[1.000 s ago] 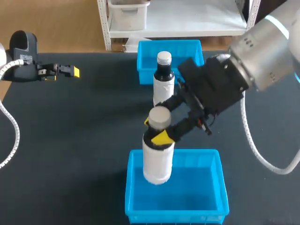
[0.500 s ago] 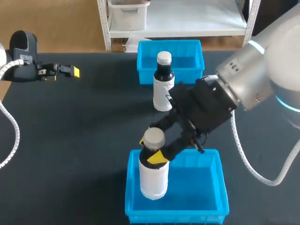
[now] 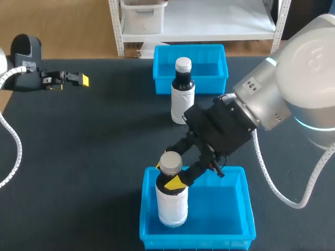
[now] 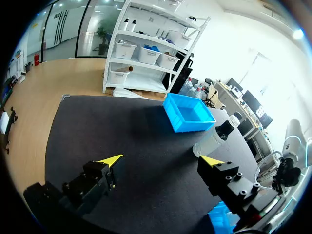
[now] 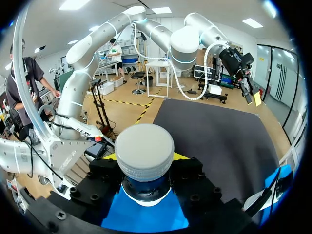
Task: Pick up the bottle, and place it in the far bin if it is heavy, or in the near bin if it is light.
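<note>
A white bottle (image 3: 171, 201) with a grey cap (image 3: 170, 162) stands upright inside the near blue bin (image 3: 242, 209), toward the bin's left side. My right gripper (image 3: 170, 175) is shut on its neck just under the cap. In the right wrist view the cap (image 5: 145, 148) sits between the black fingers of that gripper (image 5: 145, 171), with the bin's blue floor (image 5: 146, 218) below. Whether the base rests on the floor is hidden. My left gripper (image 3: 78, 79) hangs open and empty at the far left of the table, and its open fingers (image 4: 161, 163) hold nothing.
A dark bottle with a white label (image 3: 183, 94) stands on the mat just in front of the far blue bin (image 3: 159, 73). The left wrist view shows that bottle (image 4: 214, 139) and the far bin (image 4: 187, 113). Black mat lies open between the arms.
My right gripper has carried the white bottle down and toward the near edge, lowering it from above the near bin's rim into the bin. The left arm has not moved.
</note>
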